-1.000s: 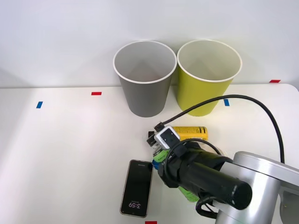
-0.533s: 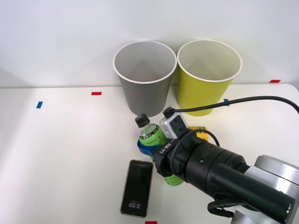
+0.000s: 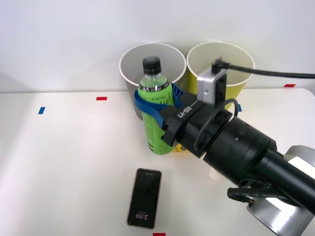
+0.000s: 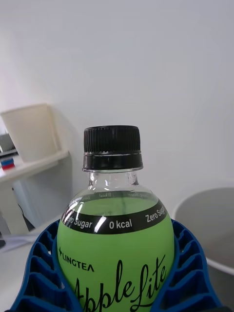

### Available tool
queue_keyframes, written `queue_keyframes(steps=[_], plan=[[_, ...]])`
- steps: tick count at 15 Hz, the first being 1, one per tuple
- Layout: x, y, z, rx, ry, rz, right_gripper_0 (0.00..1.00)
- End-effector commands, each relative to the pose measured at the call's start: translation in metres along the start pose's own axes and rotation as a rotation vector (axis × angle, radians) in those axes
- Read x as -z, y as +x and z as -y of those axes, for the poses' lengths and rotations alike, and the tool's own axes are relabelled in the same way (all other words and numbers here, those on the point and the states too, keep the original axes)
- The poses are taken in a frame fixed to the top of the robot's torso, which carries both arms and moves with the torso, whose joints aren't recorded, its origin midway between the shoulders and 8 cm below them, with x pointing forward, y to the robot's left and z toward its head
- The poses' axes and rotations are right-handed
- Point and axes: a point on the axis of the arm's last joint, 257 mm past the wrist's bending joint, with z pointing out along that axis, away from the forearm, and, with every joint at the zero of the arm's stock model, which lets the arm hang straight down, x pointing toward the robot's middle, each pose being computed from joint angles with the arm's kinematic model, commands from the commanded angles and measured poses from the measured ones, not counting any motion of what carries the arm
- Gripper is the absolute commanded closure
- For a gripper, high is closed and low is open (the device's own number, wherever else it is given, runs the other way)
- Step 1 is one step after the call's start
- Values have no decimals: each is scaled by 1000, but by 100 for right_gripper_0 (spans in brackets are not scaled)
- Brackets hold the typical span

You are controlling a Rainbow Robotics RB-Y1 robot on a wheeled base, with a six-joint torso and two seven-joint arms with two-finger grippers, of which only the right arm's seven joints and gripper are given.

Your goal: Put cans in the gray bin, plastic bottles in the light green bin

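My right gripper (image 3: 156,104) is shut on a plastic bottle (image 3: 155,125), clear with a black cap and a bright green label. The bottle is held upright above the table, directly in front of the gray bin (image 3: 129,78). The light green bin (image 3: 240,87) stands beside the gray one, partly behind my wrist. In the right wrist view the bottle (image 4: 115,243) sits between the blue ribbed fingers (image 4: 36,278), with the gray bin's rim (image 4: 209,200) behind it. The yellow can is mostly hidden.
A black phone (image 3: 144,197) lies face up near the table's front edge. Red tape (image 3: 101,98) and blue tape (image 3: 41,110) mark the white table (image 3: 64,162) on the left. A black cable (image 3: 275,74) runs from my wrist camera to the right.
My gripper has closed on the bottle lying on the table, lifted it and turned it upright. It now hangs in front of the gray bin.
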Motion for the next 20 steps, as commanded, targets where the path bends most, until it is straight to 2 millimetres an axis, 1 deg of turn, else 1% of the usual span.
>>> queue_keyframes(steps=[1,2,5,9,11,13,15,17,19,20], plan=[[-1,-46,12,0,7,122,100],[-2,-63,19,9,20,160,100],[-5,-89,48,34,76,219,100],[-18,-123,122,84,203,279,100],[-20,-134,155,115,262,287,100],[-19,-146,194,153,331,290,100],[-18,-150,223,181,385,283,100],[-17,-148,252,207,443,263,100],[-15,-142,270,219,477,241,100],[-15,-138,275,219,486,232,100]])
